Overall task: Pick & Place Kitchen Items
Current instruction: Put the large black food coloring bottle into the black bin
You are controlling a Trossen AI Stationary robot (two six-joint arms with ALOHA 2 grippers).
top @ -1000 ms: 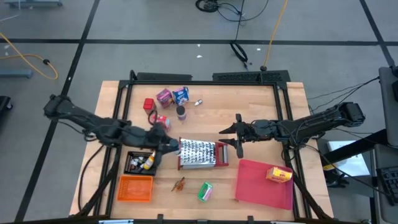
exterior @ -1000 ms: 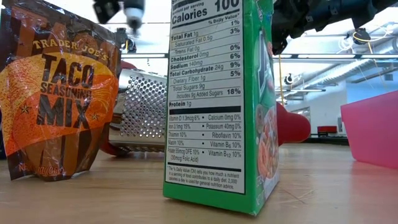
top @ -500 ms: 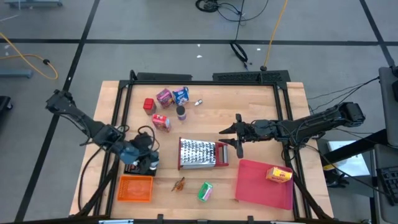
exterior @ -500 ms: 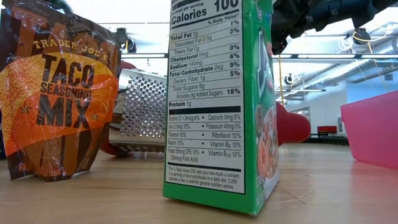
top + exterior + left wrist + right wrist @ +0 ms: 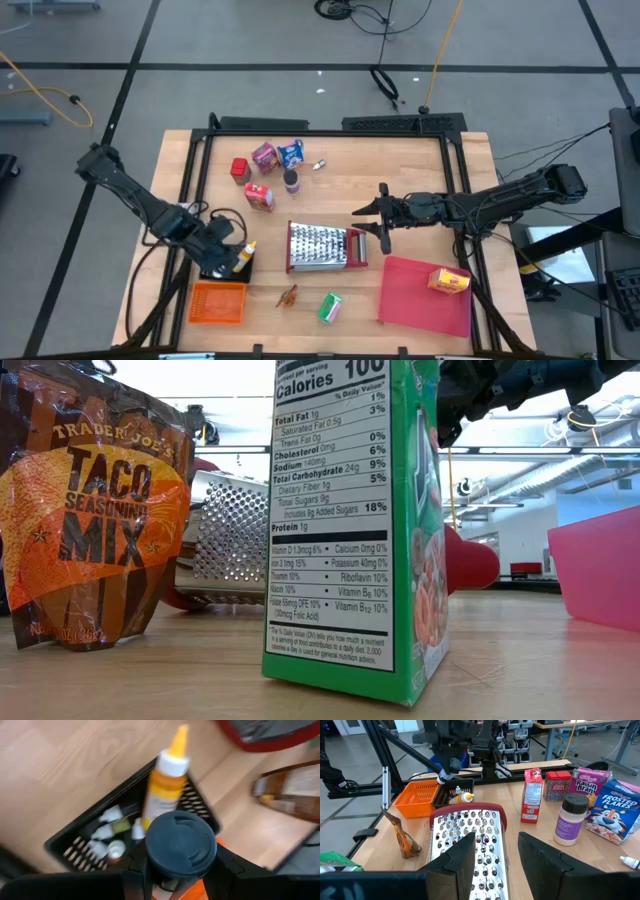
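Note:
My left gripper [image 5: 228, 255] hovers over the black basket [image 5: 240, 268] near the table's left edge. It is shut on a dark round-capped jar [image 5: 181, 845]. Small bottles and a yellow squeeze bottle [image 5: 162, 785] lie in the basket [image 5: 75, 832]. My right gripper [image 5: 383, 222] waits open beside the red end of the steel grater [image 5: 318, 246], with its fingers just beyond the grater's far right corner and touching nothing. Small red, pink-purple and blue boxes [image 5: 264, 155] and a dark-lidded jar [image 5: 290, 181] stand on the far part of the table. My left gripper pinches the dark jar between its two fingers [image 5: 227, 870], one on each side just under the cap [image 5: 181, 845]. The cap's top faces the wrist camera. The jar is lifted clear above the black basket. The cap hides the contact place itself.
An orange basket [image 5: 218, 302] sits nearer than the black one. A taco seasoning packet [image 5: 288, 295] and a green box [image 5: 330, 307] stand near the near edge. The flat red tray [image 5: 420, 300] at the near right carries a yellow box [image 5: 450, 281].
My left gripper has drawn back from the grater's left end toward the table's left and near edges, and now stands above the black basket. It has left the top of the low view.

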